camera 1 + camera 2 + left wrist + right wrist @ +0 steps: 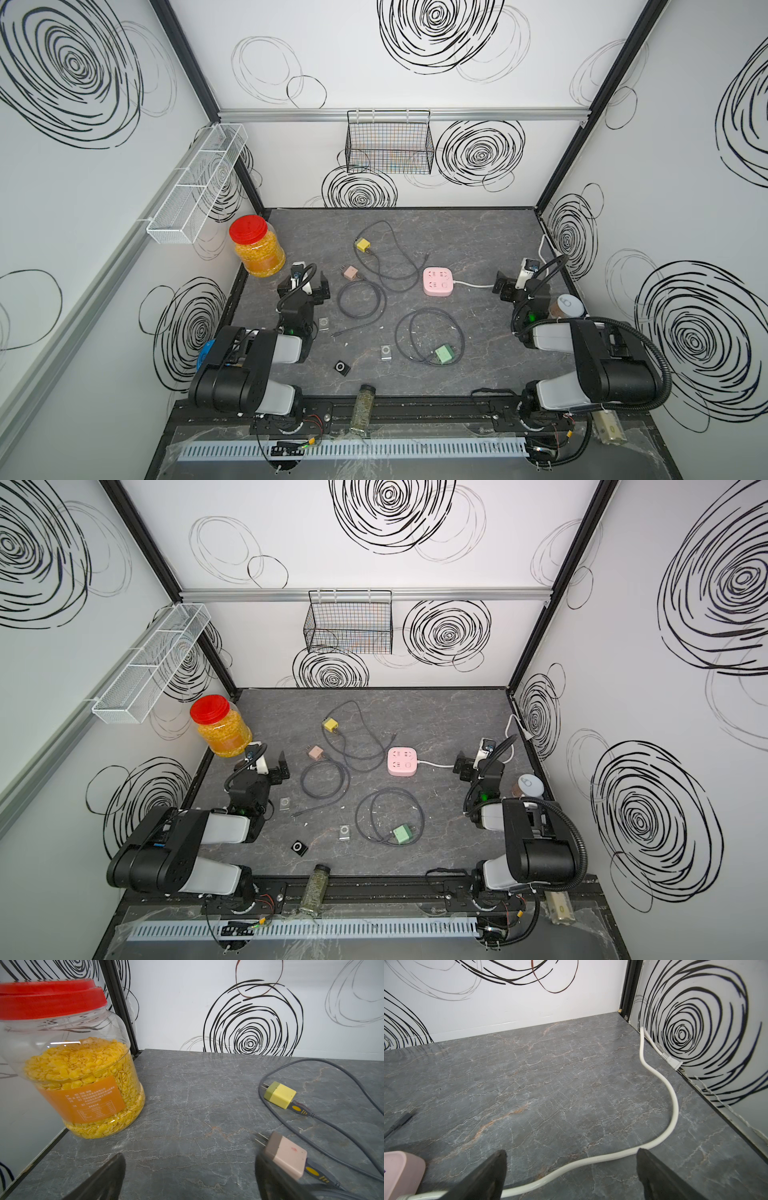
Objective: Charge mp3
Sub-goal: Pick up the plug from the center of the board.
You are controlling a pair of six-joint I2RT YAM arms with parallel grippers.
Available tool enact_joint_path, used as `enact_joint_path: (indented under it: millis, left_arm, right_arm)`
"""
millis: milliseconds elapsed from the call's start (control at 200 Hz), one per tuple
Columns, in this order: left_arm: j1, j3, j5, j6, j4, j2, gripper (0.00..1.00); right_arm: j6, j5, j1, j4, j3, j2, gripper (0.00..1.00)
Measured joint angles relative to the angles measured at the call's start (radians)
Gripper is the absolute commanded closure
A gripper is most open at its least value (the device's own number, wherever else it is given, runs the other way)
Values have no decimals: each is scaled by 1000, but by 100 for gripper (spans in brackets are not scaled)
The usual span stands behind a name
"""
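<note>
Left tool [189, 1164] is spread wide and grips nothing, over the bare bench [187, 1095] beside the beige charger [285, 1154]. Right tool [571, 1159] is just as wide and empty, above the white cord [672, 1105]. Three players lie flat up front: silver mp3 [323, 323] by the left arm, second silver mp3 [386, 353] mid-bench, black mp3 [343, 368] turned diagonal. All are squarish, with no clear long axis, and too small to show which way they face.

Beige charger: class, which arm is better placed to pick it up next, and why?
Left. In the left wrist view the beige charger lies right beside one of the left gripper's open jaws. The right gripper hangs open beyond the pink power strip, over its white cord, farther away.
</note>
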Motion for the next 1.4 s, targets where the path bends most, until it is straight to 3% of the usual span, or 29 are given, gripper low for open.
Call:
enact_joint_path:
  millis: [325, 405, 756, 926, 1051, 1211, 1401]
  left_arm:
    - [0, 1, 2, 0, -1, 0, 1]
    - [0, 31, 12, 5, -71, -17, 1]
    - [-24, 311, 42, -14, -467, -190, 1]
    - [-119, 478, -25, -128, -803, -209, 1]
    - [-205, 599, -87, -207, -1003, -232, 1]
    - [-349, 718, -225, -231, -1205, -230, 1]
    - [-509, 703, -350, -235, -1314, -235, 0]
  right_arm:
    - [-1, -2, -1, 0, 0, 0, 0]
    - [-4, -8, -1, -24, 11, 0, 0]
    - [49, 64, 35, -547, 394, -40, 4]
    - [118, 162, 179, -877, 584, -49, 7]
    - [222, 175, 295, -1110, 694, -49, 18]
    - [423, 52, 394, -1356, 740, -50, 26]
    - [694, -124, 522, -1487, 647, -114, 30]
